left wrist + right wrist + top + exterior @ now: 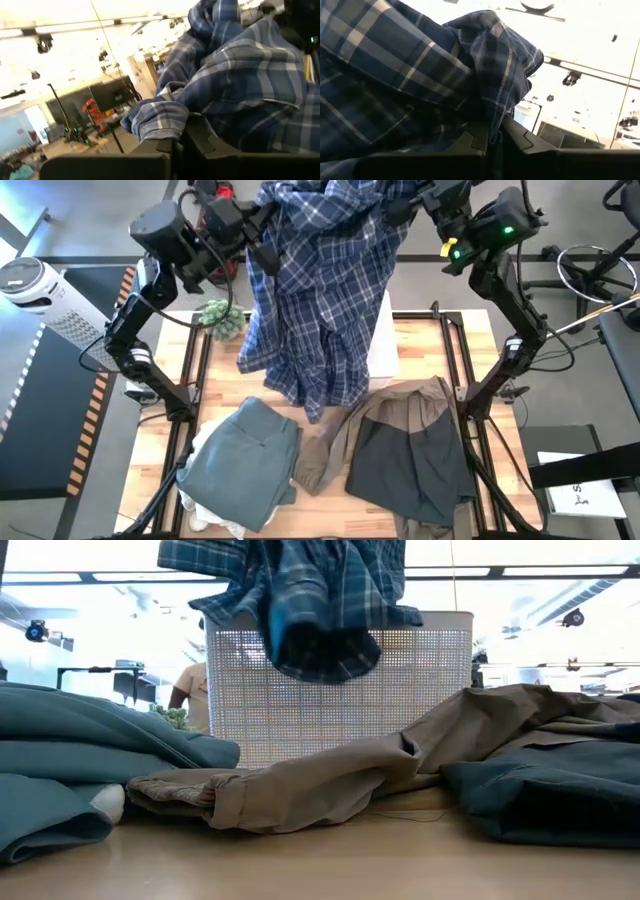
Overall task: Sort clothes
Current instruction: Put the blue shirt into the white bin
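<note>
The blue-white plaid shirt (320,290) hangs high between my two raised grippers, over the table's far middle. My left gripper (258,225) is shut on its left side and my right gripper (408,205) is shut on its right side. In the low view the shirt's lower end (310,650) dangles in front of the white bin (420,690), clear of the table. A grey-green piece (245,460) lies near left on top of a white piece (205,518). A tan and dark grey piece (410,450) lies near right. My left gripper (180,145) pinches a bunched fold of the shirt (162,120) between its two fingers, several layers gathered. The fingers point slightly above level. The shirt hangs slack below, clear of the table. My right gripper (492,142) pinches a gathered fold of the shirt (495,117) between its two fingers. The fingers slant upward. The cloth drapes down from the hold and hangs slack toward the other gripper.
The white perforated bin (382,345) stands at the far middle, mostly hidden under the shirt. A small green spiky plant (222,317) sits at the far left of the table. Bare wood (420,345) shows at the far right. A person (190,690) stands beyond the table.
</note>
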